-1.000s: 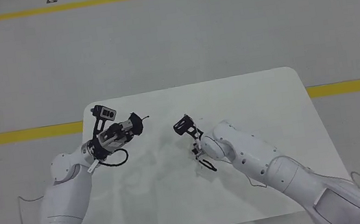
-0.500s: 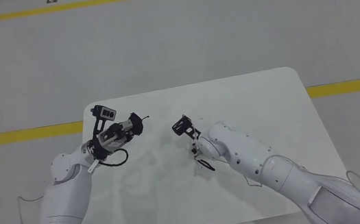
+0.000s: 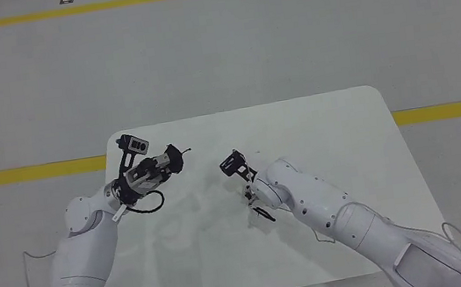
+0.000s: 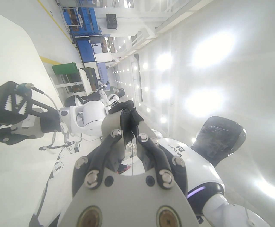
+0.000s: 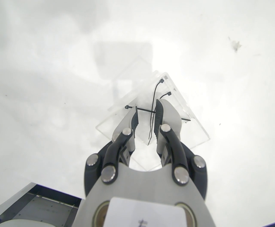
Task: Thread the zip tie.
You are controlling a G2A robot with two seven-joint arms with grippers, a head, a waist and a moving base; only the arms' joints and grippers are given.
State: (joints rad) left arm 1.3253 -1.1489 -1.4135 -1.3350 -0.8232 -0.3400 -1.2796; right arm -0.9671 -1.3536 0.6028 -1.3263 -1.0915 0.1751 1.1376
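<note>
Clear acrylic forms the shallow tray (image 5: 189, 133) that we take as our landmark, lying flat on the white table (image 3: 326, 130). Three black zip ties (image 5: 155, 94) lie in it, loose and crossing one another, with one laid straight across the other two.

Our right gripper (image 5: 146, 117) hangs directly over the tray, pointing down. Its jaws stand partly open with nothing between them. They straddle the spot where the ties cross, and the fingertips (image 5: 159, 111) are close to the tray floor.

Our left gripper (image 4: 129, 126) is well apart from the tray, off to its left and lifted off the table. Its jaws are pressed together on a thin dark strand (image 4: 131, 154) that runs between them. We take this for another zip tie, though the black wrapping on the fingertips hides the contact.

We judge the next step to be a pinch on one tie, and the crossing is the main hazard. Closing there could catch two ties at once, or drag the crosswise one along. Thin, flat ties may also slip under the pads. The light tray could skid or tip if a finger presses on its floor or catches its low wall.
</note>
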